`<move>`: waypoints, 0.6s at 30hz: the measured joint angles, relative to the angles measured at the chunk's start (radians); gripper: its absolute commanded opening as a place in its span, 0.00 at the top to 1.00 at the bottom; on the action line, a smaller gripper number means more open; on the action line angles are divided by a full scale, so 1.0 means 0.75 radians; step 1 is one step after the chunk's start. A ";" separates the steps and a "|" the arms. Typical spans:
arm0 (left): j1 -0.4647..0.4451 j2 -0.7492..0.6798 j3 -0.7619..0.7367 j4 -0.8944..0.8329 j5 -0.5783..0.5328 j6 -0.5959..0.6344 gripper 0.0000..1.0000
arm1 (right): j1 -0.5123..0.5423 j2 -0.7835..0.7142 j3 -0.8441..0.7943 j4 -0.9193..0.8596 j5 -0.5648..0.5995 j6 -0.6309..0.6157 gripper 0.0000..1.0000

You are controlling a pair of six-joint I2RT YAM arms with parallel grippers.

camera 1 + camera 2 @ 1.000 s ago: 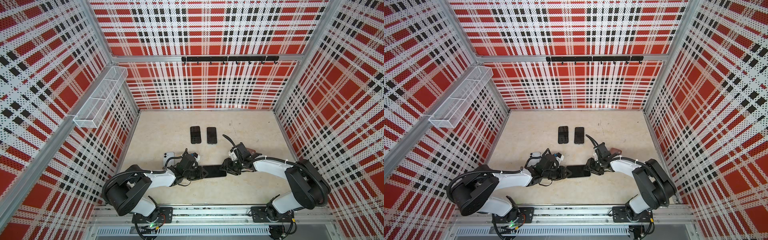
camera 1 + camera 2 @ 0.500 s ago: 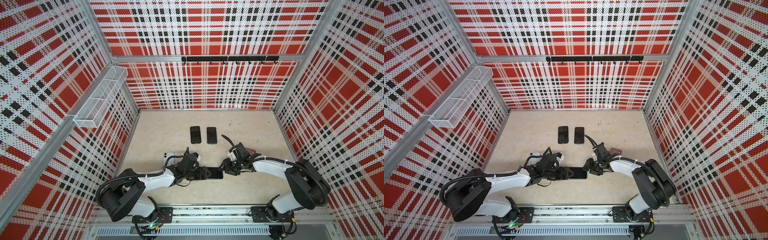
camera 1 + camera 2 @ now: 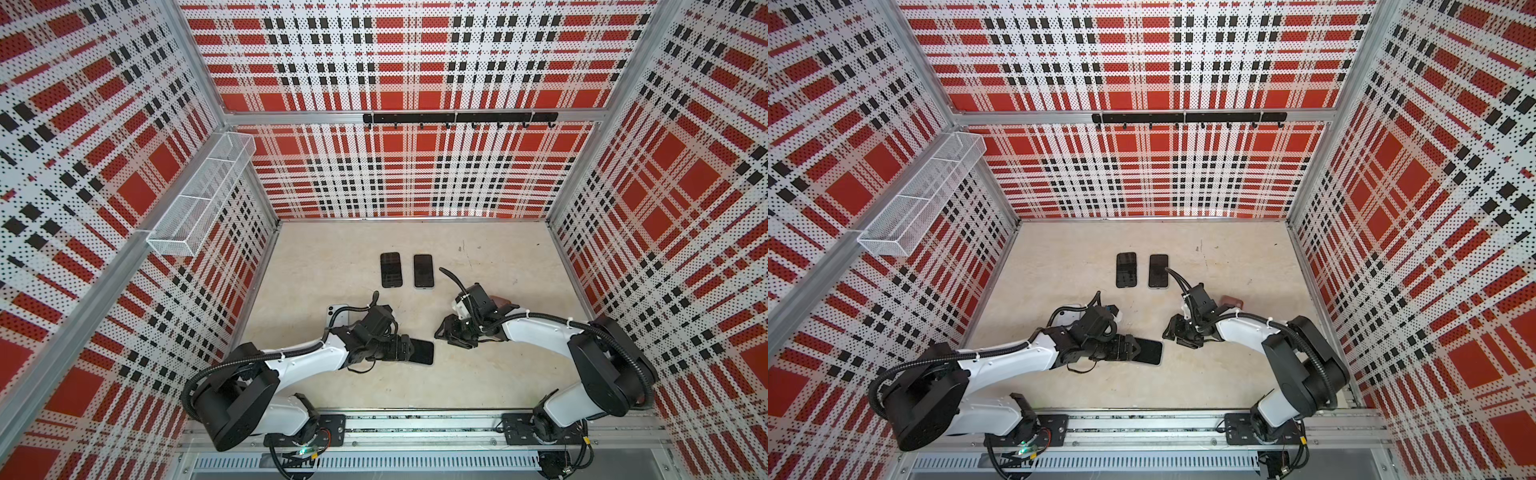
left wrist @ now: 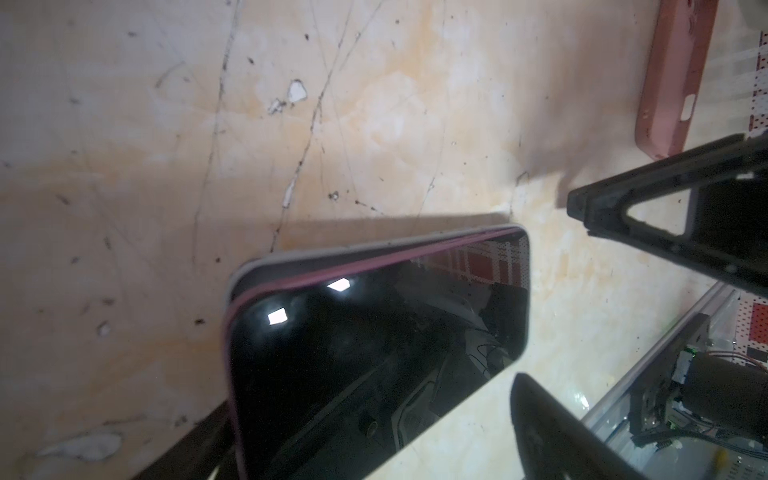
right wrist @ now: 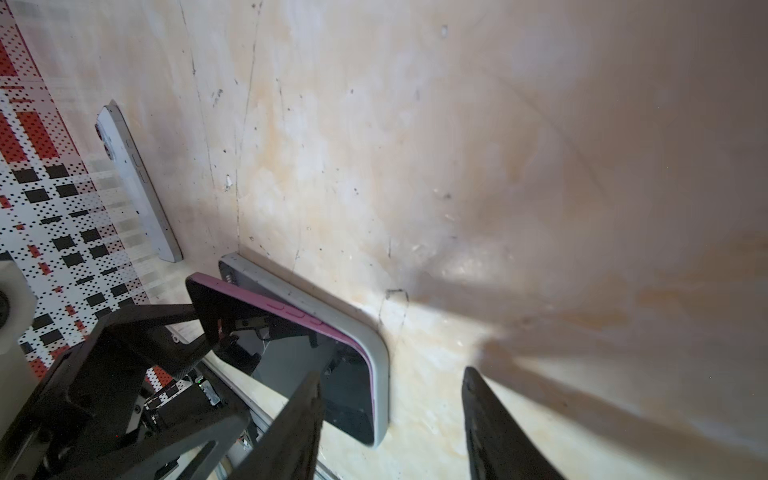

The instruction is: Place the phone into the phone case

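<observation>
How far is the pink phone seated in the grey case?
Partly: the phone has one end inside the grey case, the other tilted above its rim.

How many of each
Four phones: first black phone (image 3: 391, 269), second black phone (image 3: 423, 271), pink-edged phone (image 4: 374, 353), silver phone (image 5: 139, 187) (that one lies face down). Two cases: grey case (image 5: 381, 386), pink case (image 4: 673, 75). Two arms: left arm (image 3: 307, 365), right arm (image 3: 536, 334). One wire basket (image 3: 195, 203). One hook rail (image 3: 457, 118).
</observation>
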 measured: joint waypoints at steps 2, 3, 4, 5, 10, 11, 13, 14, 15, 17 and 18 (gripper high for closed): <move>-0.002 0.000 0.002 -0.009 -0.006 0.000 0.09 | 0.032 0.017 0.033 -0.019 0.021 -0.010 0.49; -0.003 0.000 0.003 -0.010 -0.007 0.000 0.09 | 0.047 0.023 0.047 -0.027 0.031 -0.015 0.50; -0.003 0.000 0.004 -0.012 -0.009 -0.001 0.09 | 0.062 0.030 0.062 -0.041 0.046 -0.020 0.50; -0.005 0.000 0.005 -0.014 -0.010 -0.002 0.09 | 0.079 0.041 0.080 -0.053 0.060 -0.023 0.51; -0.010 0.000 0.005 -0.015 -0.013 -0.003 0.10 | 0.156 0.100 0.152 -0.136 0.165 -0.042 0.54; -0.011 0.000 0.005 -0.015 -0.014 -0.003 0.09 | 0.168 0.109 0.161 -0.155 0.189 -0.043 0.55; -0.013 0.000 0.005 -0.015 -0.018 -0.005 0.09 | 0.185 0.120 0.168 -0.183 0.226 -0.042 0.56; -0.014 0.000 0.005 -0.015 -0.019 -0.006 0.09 | 0.193 0.125 0.171 -0.199 0.246 -0.042 0.57; -0.014 0.000 0.005 -0.015 -0.021 -0.007 0.08 | 0.196 0.131 0.176 -0.212 0.258 -0.041 0.58; -0.015 -0.003 0.005 -0.015 -0.022 -0.009 0.07 | 0.202 0.151 0.202 -0.236 0.278 -0.041 0.59; -0.015 -0.005 0.005 -0.018 -0.026 -0.009 0.06 | 0.207 0.158 0.213 -0.245 0.290 -0.041 0.59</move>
